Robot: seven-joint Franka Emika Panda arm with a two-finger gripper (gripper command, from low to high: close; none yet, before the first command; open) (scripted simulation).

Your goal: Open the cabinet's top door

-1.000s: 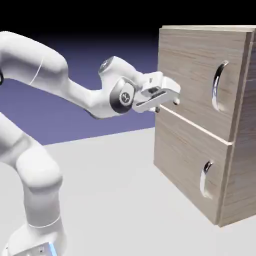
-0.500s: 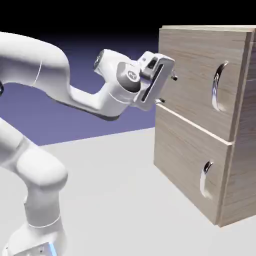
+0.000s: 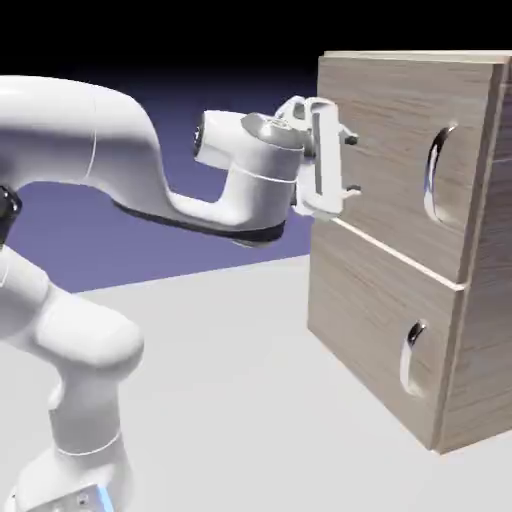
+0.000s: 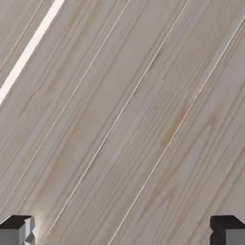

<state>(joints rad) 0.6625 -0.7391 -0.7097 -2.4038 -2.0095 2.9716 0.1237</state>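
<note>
With the white pincer (image 3: 348,165) spread wide near the tall light-wood top door (image 3: 400,150), it should shift right to straddle the long curved silver handle (image 3: 436,172).

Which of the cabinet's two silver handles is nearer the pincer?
The long curved handle on the top door, level with the pincer; the smaller handle sits well below on the shorter panel.

The cabinet (image 3: 400,240) is cut off at the exterior view's right edge; in the hand view only wood grain is seen.
</note>
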